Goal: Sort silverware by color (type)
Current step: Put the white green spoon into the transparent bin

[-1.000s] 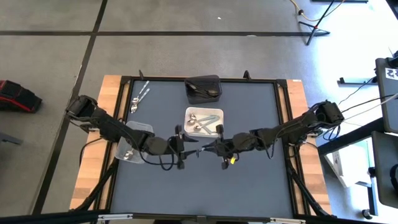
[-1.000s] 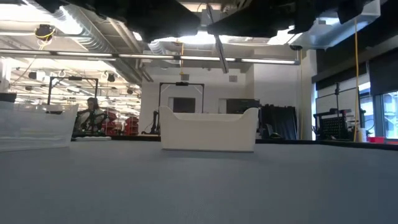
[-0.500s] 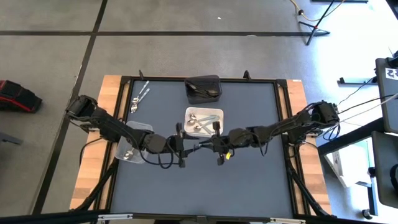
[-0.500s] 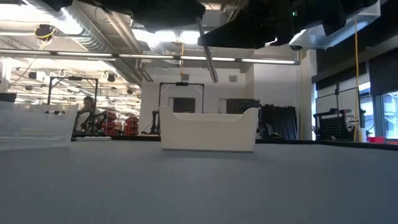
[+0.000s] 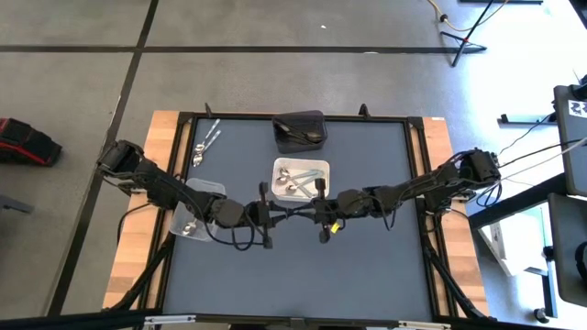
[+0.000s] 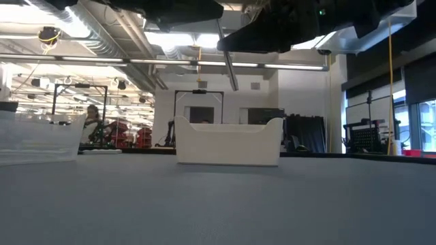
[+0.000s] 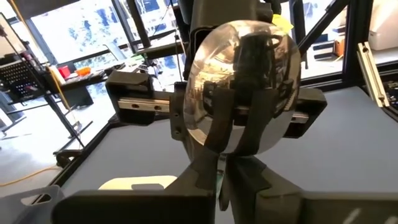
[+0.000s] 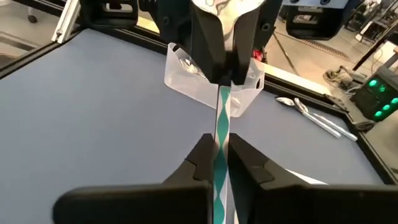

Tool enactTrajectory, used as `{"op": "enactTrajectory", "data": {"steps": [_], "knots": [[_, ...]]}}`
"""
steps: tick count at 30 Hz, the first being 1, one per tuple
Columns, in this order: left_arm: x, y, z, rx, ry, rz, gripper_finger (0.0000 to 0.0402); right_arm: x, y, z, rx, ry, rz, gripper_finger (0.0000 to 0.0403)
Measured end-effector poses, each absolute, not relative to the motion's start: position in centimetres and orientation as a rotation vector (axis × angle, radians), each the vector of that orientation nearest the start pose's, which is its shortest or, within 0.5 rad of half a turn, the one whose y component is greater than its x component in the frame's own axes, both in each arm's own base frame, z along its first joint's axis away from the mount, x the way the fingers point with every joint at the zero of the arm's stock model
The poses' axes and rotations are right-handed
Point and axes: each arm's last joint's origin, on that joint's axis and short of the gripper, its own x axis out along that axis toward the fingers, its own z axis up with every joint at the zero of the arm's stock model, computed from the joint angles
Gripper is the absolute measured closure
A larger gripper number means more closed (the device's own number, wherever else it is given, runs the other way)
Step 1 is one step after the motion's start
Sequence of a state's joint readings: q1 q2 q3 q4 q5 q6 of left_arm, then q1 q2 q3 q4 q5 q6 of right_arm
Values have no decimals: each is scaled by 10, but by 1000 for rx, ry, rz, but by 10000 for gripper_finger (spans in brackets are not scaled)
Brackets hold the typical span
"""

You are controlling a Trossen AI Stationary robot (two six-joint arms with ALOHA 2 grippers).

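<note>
A single shiny spoon [image 5: 295, 214] hangs in mid-air just below the centre of the high view, its long axis roughly upright, in the short gap between the two arms — a handover caught in the middle. The left end effector [image 5: 272, 214] comes in from the left and is pressed together on the upper end; its wrist view is filled by the mirrored bowl of the spoon [image 7: 239, 87], with a dark finger [image 7: 219, 118] laid across it. The right end effector [image 5: 316, 213] meets it from the right, its two fingers lying close on the handle [image 8: 222, 130], which hangs down past their tips; whether it grips or has begun to let go cannot be told. Both arms are about equally near, so the coming move appears to turn on the right side releasing.

Just above the spoon in the high view sits the white tray [image 5: 321, 168] holding more silver spoons; a black tray [image 5: 303, 118] stands at the upper edge of the surface [image 5: 367, 266], and a clear tray [image 5: 197, 188] at middle left — the likeliest destinations.
</note>
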State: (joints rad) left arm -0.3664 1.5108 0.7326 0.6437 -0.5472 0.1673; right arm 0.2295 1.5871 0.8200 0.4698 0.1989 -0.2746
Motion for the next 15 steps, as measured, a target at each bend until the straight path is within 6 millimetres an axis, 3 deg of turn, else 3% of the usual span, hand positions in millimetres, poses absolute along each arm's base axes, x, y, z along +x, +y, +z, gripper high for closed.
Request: {"op": "enactTrajectory", "data": {"steps": [9, 15], "knots": [[289, -107, 229, 245, 155, 219, 388, 318, 77, 223, -342, 285, 47, 294], [266, -117, 257, 225, 274, 310, 389, 292, 84, 247, -369, 315, 19, 258]]}}
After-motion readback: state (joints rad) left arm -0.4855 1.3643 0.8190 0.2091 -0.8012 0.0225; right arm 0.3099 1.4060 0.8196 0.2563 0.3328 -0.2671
